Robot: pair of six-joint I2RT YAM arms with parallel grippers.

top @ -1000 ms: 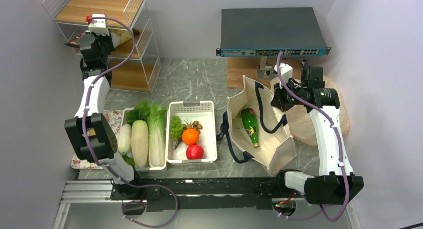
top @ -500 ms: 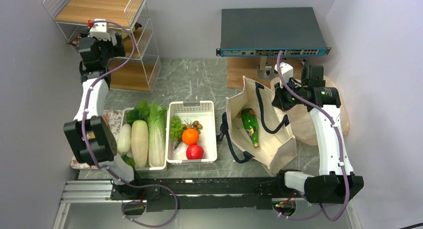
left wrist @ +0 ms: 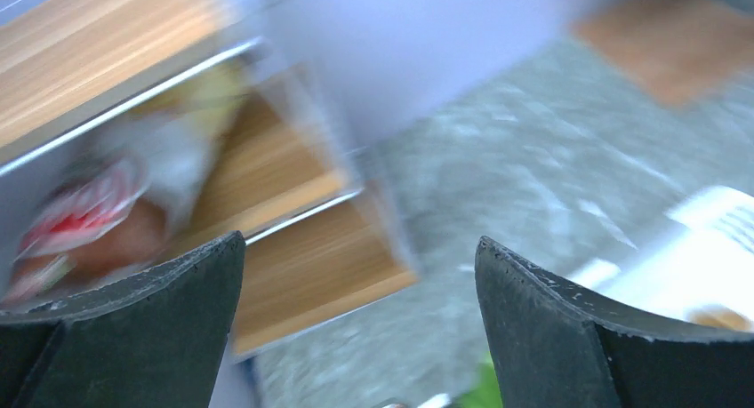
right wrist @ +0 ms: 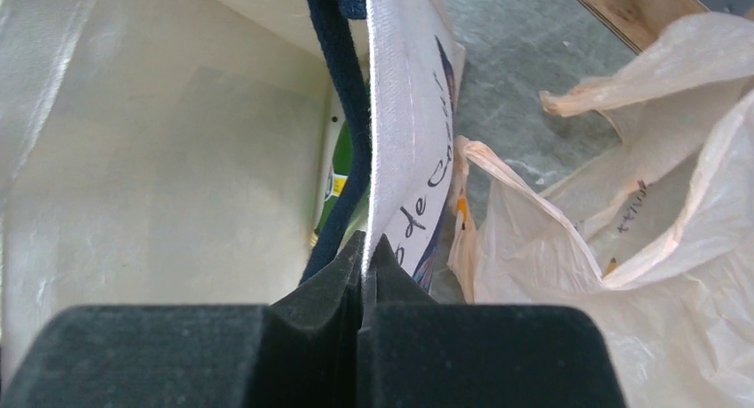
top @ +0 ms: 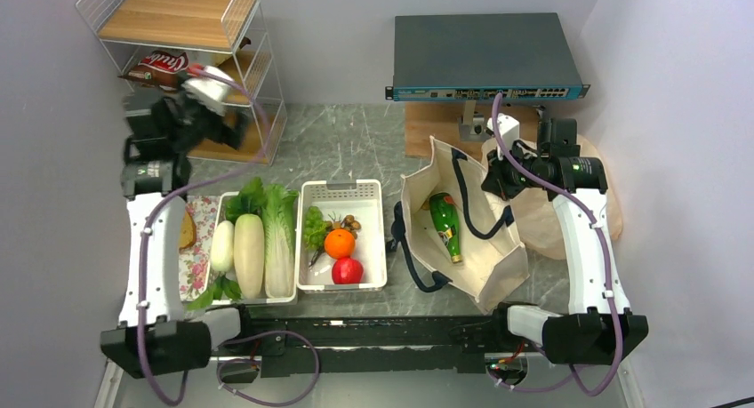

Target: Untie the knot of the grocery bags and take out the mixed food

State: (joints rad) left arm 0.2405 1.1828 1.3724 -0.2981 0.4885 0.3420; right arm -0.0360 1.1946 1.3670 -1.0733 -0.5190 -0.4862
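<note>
The cream tote (top: 493,266) stands open with a green bottle (top: 446,226) lying inside. My right gripper (top: 492,179) (right wrist: 369,248) is shut on the tote's rim (right wrist: 405,115), beside its navy strap (right wrist: 342,88). The peach plastic bag (top: 532,214) (right wrist: 640,248) lies slack to the right of the tote; I see no knot on it. My left gripper (top: 233,128) (left wrist: 360,244) hangs open and empty in front of the wire shelf. A red snack packet (top: 160,66) (left wrist: 80,217) lies on the shelf. Cabbage (top: 276,221), radishes (top: 249,252), orange (top: 339,243), apple (top: 347,270), leafy greens and nuts (top: 348,221) fill two white bins.
A bread slice (top: 187,232) lies on a floral mat (top: 203,211) left of the bins. The wire shelf rack (top: 253,115) stands at the back left. A grey network switch (top: 480,52) sits raised at the back, with a wooden board (top: 431,128) under it.
My left gripper opened, left the red packet on the shelf and swung down and right, blurred by the motion. The bread slice now shows. The right gripper kept its hold on the tote.
</note>
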